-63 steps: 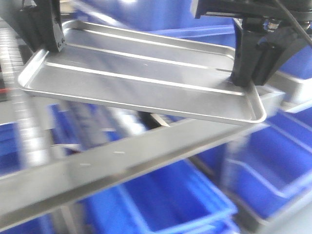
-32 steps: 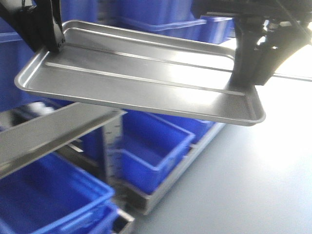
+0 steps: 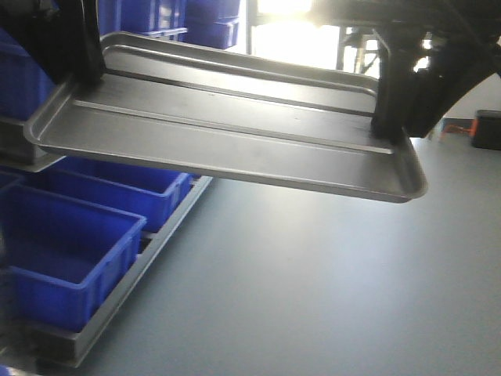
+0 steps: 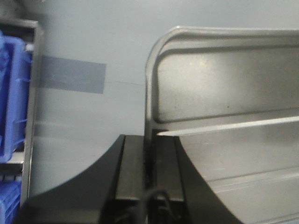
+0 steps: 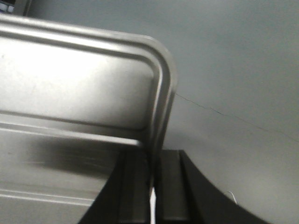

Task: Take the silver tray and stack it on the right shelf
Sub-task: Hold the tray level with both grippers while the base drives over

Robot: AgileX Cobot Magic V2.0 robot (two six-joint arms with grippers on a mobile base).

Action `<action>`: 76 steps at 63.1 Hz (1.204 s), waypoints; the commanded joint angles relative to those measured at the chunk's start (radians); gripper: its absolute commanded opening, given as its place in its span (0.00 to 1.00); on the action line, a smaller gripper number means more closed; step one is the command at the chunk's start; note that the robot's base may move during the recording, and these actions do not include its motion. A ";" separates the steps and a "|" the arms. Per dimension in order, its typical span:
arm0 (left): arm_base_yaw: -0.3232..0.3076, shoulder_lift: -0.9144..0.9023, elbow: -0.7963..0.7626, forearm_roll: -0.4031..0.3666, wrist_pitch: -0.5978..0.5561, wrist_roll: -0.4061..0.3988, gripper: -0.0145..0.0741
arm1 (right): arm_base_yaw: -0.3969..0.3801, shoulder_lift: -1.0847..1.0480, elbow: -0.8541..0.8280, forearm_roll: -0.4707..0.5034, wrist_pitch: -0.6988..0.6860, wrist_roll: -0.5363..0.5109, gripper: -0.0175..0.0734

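I hold the silver tray (image 3: 227, 133) in the air between both arms, tilted down toward its near right corner, two long ridges running across its floor. My left gripper (image 3: 78, 74) is shut on its left rim, and my right gripper (image 3: 387, 129) is shut on its right rim. The left wrist view has the left gripper (image 4: 149, 140) clamped over the rim of the silver tray (image 4: 224, 84), grey floor beneath. In the right wrist view the right gripper (image 5: 153, 158) pinches the rim beside the rounded corner of the silver tray (image 5: 70, 84). The right shelf is out of view.
Blue bins (image 3: 70, 251) sit in a low steel frame (image 3: 117, 305) at the left, with more stacked behind. Grey floor (image 3: 313, 298) spreads under and right of the tray. A dark box (image 3: 487, 129) stands far right. A grey tape patch (image 4: 72, 74) marks the floor.
The scene behind the tray has swept leftward: the steel rack beam and near bins left the view, giving way to floor. Both grippers keep the same hold on the tray.
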 commanded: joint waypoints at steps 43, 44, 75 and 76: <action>-0.003 -0.040 -0.038 0.054 -0.015 -0.003 0.06 | -0.002 -0.038 -0.028 -0.055 0.028 -0.026 0.25; -0.003 -0.040 -0.038 0.054 -0.015 -0.003 0.06 | -0.002 -0.038 -0.028 -0.055 0.028 -0.026 0.25; -0.003 -0.040 -0.038 0.047 -0.015 -0.003 0.06 | -0.002 -0.038 -0.028 -0.055 0.036 -0.026 0.25; -0.003 -0.040 -0.038 0.047 -0.015 -0.003 0.06 | -0.002 -0.038 -0.028 -0.055 0.036 -0.026 0.25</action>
